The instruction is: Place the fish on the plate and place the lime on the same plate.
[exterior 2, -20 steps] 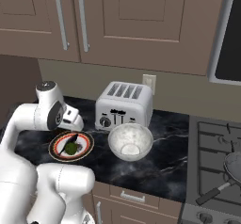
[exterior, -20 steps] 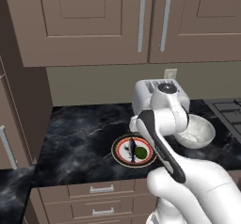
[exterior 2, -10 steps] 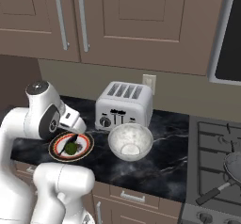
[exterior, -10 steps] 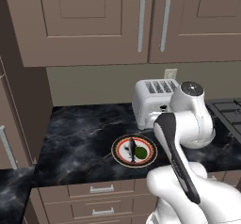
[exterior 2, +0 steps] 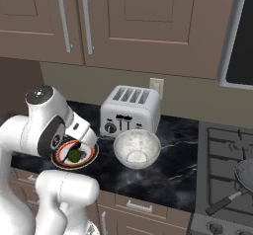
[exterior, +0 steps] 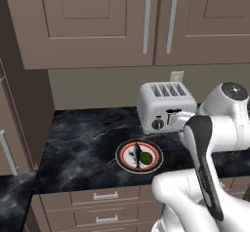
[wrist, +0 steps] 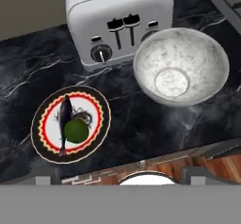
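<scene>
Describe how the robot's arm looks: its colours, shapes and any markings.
The arm is made of glossy white, rounded shells joined by dark grey-black joints. A round dark cap closes the top of one joint, and a long dark strip runs down one link. No cables or lettering can be seen.

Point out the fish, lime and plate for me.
fish (wrist: 64, 124), hand view, middle of its dark body
lime (wrist: 76, 130), hand view, centre of the green fruit
plate (wrist: 100, 119), hand view, red-orange ring on the side toward the bowl
</scene>
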### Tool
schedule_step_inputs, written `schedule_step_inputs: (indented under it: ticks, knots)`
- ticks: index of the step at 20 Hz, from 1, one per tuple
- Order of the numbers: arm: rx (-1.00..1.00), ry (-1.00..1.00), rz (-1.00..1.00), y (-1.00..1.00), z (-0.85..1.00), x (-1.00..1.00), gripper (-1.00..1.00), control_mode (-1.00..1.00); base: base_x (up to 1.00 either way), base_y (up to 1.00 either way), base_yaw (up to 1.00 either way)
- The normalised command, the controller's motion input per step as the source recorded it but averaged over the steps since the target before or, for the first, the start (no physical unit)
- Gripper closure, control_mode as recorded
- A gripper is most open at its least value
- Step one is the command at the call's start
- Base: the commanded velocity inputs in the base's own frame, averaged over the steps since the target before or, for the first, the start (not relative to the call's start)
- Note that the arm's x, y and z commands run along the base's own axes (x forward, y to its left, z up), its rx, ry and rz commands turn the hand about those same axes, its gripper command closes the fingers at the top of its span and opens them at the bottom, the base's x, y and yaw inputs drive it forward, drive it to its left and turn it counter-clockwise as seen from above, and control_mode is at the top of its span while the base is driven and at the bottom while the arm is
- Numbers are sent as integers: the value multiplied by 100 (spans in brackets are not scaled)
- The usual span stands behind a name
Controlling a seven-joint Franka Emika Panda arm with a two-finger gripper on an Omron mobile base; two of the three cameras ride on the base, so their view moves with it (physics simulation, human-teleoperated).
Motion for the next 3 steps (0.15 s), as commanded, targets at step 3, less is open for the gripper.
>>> schedule_step_inputs:
  ticks: [3]
  knots:
    - [1,-27,-5,0,40,-86,-100,-100,0,0,0]
